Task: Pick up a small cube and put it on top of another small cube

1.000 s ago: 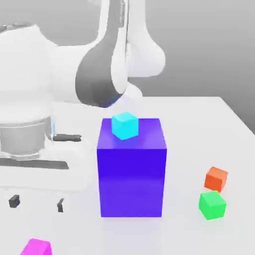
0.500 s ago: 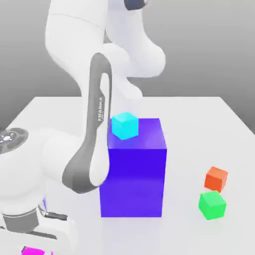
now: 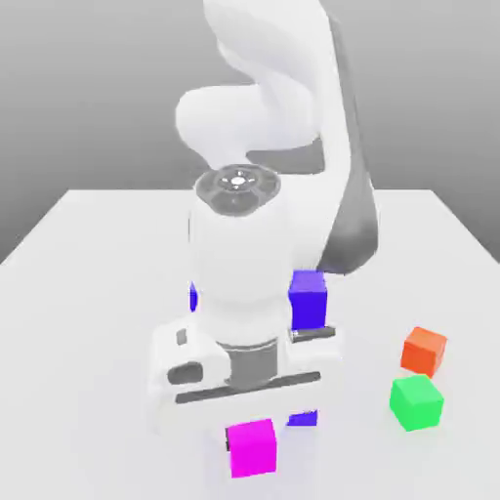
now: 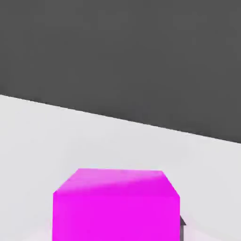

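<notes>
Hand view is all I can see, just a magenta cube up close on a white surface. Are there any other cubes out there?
Observer: Yes. An orange cube and a green cube sit close together on the table, at the exterior view's right.
Operator: Anything bigger nearby?
Observer: A large blue-violet block stands behind the arm, which hides most of it.
Operator: Where is my cube relative to all that?
Observer: The magenta cube hangs directly under the gripper, in front of the block and to the exterior view's left of the green cube.
</notes>
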Controlling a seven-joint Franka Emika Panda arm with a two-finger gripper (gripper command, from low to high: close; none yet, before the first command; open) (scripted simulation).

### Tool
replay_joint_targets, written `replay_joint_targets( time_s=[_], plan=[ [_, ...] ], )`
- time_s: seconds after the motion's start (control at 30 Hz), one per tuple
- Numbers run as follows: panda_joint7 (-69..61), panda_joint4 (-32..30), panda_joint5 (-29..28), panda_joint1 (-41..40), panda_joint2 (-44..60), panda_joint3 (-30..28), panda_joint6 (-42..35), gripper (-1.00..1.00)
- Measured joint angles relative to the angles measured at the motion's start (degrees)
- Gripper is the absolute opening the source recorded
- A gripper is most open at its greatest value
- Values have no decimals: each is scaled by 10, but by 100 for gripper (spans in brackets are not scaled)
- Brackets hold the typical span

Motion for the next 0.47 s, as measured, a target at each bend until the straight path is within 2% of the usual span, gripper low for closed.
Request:
replay_joint_targets(
  time_s=[0.1, 0.2, 0.37, 0.4, 0.47],
  plan=[
    [-2, -45, -19, 54, -44, 50, 3, -100],
    [-7, -91, -36, 148, -86, 95, 11, -100],
    [15, -99, -74, 152, -9, 82, 95, -100],
    [20, -98, -79, 155, 5, 78, 108, 100],
    [20, -98, -79, 155, 5, 78, 108, 100]
  ],
)
